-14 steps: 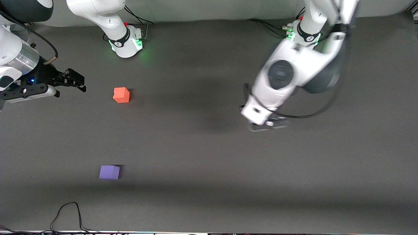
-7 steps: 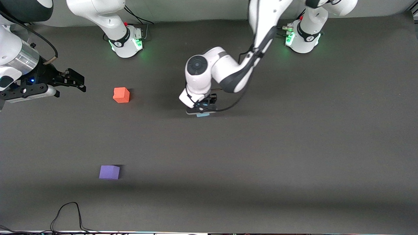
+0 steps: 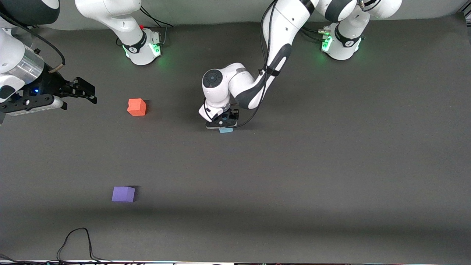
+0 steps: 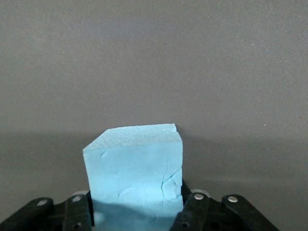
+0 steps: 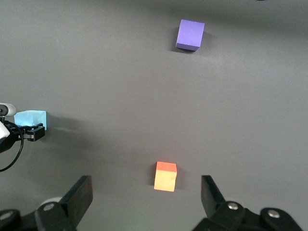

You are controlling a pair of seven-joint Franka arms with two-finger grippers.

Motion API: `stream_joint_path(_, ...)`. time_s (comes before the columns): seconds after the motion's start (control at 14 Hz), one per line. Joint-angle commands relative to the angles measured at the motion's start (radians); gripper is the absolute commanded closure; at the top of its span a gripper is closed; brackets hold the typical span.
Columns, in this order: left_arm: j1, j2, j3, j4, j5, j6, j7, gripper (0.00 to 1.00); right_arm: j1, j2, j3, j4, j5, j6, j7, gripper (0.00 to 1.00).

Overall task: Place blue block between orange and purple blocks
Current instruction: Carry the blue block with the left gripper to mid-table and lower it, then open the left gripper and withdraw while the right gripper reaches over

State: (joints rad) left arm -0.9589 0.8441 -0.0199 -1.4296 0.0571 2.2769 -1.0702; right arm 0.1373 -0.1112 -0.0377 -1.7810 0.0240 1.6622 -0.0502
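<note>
The blue block (image 3: 226, 130) is gripped by my left gripper (image 3: 223, 124), low over the middle of the table. In the left wrist view the block (image 4: 134, 168) fills the space between the fingers of the left gripper (image 4: 137, 214), which press on its two sides. The orange block (image 3: 137, 107) lies toward the right arm's end. The purple block (image 3: 123, 194) lies nearer to the front camera than the orange one. My right gripper (image 3: 86, 92) is open and empty and waits high above the table. The right wrist view shows the orange block (image 5: 165, 176), purple block (image 5: 190, 34) and blue block (image 5: 30, 118).
A black cable (image 3: 75, 243) lies at the table's front edge, near the purple block. The two arm bases (image 3: 143, 48) stand along the farthest edge. Bare dark mat (image 3: 128, 151) lies between the orange and purple blocks.
My left arm has swung from the left arm's end to the middle of the table with the blue block, then shifted slightly more toward the orange block. The right arm has not moved.
</note>
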Motion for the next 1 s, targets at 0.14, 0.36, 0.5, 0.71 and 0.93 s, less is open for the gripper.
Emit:
stream_joint_path(0.14,0.0,0.004,0.018,0.032,0.01,-0.016,-0.017,0.0,0.005,-0.004,-0.01,0.003,0.019,-0.006,-0.023,0.0)
stream_joint_path(0.36,0.089,-0.124,-0.003,0.04,-0.009,-0.143,-0.002,0.0,0.005,-0.004,-0.007,0.003,0.019,-0.006,-0.023,0.0)
stream_joint_path(0.5,0.169,-0.236,-0.017,0.034,-0.081,-0.224,0.073,0.0,0.007,-0.004,-0.004,0.003,0.019,-0.006,-0.017,0.0)
stream_joint_path(0.71,0.326,-0.374,-0.014,0.026,-0.192,-0.426,0.247,0.0,0.069,-0.004,0.004,0.003,0.024,-0.006,0.044,0.0)
stream_joint_path(0.93,0.478,-0.508,-0.008,-0.046,-0.207,-0.542,0.352,0.0,0.21,0.016,0.004,0.018,0.037,0.005,0.232,0.0)
